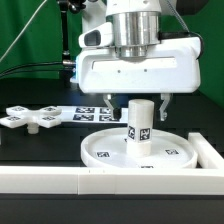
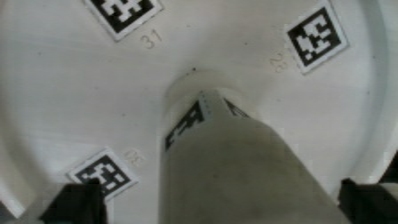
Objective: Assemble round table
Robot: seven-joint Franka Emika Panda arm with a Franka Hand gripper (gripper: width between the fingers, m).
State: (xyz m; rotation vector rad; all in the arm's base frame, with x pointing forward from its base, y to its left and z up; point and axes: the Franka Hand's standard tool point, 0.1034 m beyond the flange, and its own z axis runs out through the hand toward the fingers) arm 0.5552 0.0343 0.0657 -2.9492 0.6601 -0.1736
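Black table (image 1: pixel 40 152) | post (image 1: pixel 139 125) upright on disc (image 1: pixel 100 150) | end effector (image 1: pixel 136 104) spread astride post

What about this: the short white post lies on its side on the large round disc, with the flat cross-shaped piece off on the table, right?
No: the short white plastic post stands upright on the large rimmed round white disc, per the exterior view; the flat white cross-shaped piece is off it.
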